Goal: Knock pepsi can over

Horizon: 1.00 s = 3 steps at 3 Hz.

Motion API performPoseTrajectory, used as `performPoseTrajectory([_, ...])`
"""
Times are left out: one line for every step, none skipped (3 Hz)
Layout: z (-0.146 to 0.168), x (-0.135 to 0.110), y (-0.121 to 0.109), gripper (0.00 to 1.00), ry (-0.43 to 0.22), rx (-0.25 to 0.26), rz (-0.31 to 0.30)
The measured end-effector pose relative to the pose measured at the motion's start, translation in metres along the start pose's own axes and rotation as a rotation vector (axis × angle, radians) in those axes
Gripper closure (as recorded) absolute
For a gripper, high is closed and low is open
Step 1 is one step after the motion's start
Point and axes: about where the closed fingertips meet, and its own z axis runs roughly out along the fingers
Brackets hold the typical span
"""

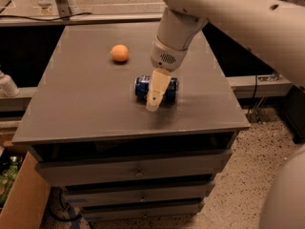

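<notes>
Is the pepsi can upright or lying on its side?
On its side: the pepsi can lies lengthwise on the table, with the gripper in front of it.

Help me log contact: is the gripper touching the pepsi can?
Cannot tell. The camera view shows the gripper in front of the pepsi can, which lies on its side; neither contact nor a gap shows plainly.
</notes>
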Motion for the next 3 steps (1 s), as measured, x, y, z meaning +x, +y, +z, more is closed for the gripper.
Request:
performPoseTrajectory([-0.032,-0.002,0.001,0.00,-0.168,0.087,0.027])
performPoseTrajectory([-0.064,0.006,0.004,0.00,-0.353,0.170,0.057])
performPoseTrajectory([-0.091,0.031,0.014,0.00,-0.511,0.240,0.106])
